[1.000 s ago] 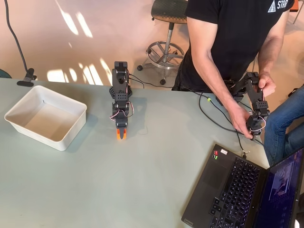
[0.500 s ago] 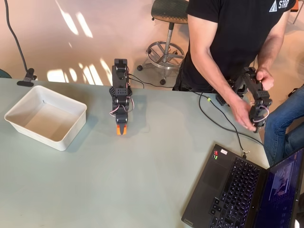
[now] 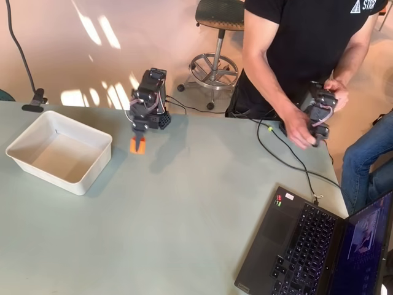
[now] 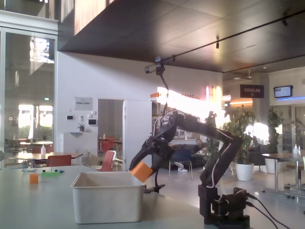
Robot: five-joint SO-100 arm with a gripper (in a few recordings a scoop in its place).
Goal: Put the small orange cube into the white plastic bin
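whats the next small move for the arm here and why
Probably keep carrying toward the white plastic bin. In the overhead view the gripper sits just right of the bin's rim, not yet over the cavity. In the fixed view it is raised about level with the rim, the orange cube it holds at the bin's far corner. The small orange cube is between the black fingers.

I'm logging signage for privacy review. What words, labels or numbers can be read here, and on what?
"STR": white letters, cut off by the frame edge, on the person's black T-shirt.
"FOODLAB": dark hanging sign in the fixed view's background.
Too small or blurred: the laptop key legends, the white wall notice.
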